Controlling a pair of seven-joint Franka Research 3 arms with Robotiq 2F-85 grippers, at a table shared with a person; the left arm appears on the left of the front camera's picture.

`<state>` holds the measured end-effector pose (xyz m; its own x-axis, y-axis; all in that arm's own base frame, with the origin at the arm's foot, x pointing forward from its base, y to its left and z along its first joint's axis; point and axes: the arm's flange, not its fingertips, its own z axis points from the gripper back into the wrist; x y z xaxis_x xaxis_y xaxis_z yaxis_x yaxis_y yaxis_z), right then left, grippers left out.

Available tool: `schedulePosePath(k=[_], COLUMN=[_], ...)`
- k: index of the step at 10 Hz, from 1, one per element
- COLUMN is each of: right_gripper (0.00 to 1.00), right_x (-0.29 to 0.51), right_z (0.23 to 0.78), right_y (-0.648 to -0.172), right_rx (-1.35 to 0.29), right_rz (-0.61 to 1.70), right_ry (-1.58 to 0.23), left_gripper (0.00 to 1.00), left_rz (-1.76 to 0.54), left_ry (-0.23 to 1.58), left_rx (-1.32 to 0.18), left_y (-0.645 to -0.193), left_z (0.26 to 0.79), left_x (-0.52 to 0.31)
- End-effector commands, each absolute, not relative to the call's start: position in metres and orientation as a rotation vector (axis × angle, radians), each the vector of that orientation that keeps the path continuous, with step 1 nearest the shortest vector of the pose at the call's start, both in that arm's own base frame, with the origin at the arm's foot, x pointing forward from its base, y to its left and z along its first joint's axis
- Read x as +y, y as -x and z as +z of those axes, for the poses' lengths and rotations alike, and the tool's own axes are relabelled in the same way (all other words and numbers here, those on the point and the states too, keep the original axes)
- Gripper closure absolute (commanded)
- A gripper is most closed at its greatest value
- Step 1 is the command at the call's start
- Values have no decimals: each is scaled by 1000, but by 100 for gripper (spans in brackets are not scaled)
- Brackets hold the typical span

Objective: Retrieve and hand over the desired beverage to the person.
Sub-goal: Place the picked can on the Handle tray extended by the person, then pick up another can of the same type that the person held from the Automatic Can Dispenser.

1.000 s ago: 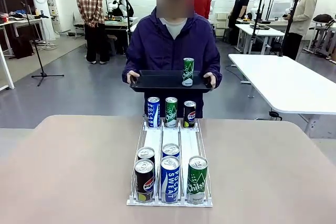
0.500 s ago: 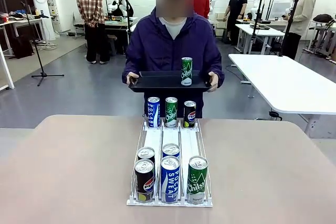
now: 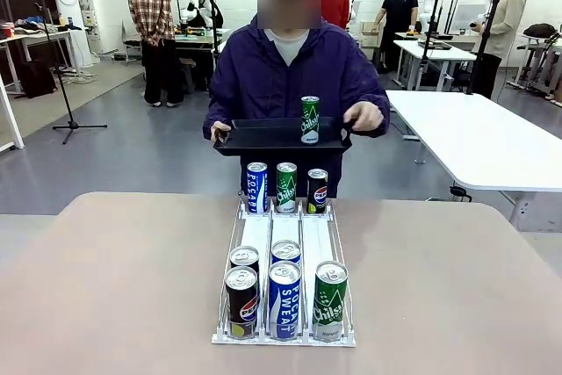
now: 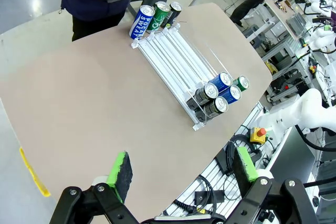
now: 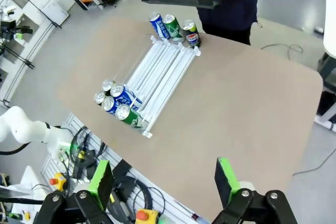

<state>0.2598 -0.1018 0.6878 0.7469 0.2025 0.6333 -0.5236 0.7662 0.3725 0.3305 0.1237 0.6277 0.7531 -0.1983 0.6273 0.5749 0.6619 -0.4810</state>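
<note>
**Hand off the tray rim; pincers idle**

Lifted since a second ago: one hand (image 3: pixel 363 116) of the person (image 3: pixel 290 68), off the black tray (image 3: pixel 263 138) and now beside the green can (image 3: pixel 310 120) standing on it. Likely shown as the wanted sort. Matching can (image 3: pixel 330 303) at the near right end of the wire rack (image 3: pixel 256 234) on the counter (image 3: pixel 114 287), just beside a blue can (image 3: pixel 284 300). Left pincer (image 4: pixel 182 167) and right pincer (image 5: pixel 164 181) both spread wide, empty, high above. Probably full: weighty, stiff-walled, smooth, slippery. Best pinched mid-body, upright, pads on opposite sides.
</note>
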Motion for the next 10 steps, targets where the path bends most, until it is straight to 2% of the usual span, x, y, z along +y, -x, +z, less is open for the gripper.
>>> schedulePosePath(k=[1,10], right_gripper=[0,0], right_x=[-100,-100], right_z=[685,685], right_y=[-259,-259], right_rx=[-616,-616], right_rz=[441,441], right_ry=[-593,-593], left_gripper=[0,0], left_rz=[-484,-484], left_ry=[735,735], left_rx=[-580,-580], left_y=[-330,-330], left_z=[628,628], left_x=[126,126])
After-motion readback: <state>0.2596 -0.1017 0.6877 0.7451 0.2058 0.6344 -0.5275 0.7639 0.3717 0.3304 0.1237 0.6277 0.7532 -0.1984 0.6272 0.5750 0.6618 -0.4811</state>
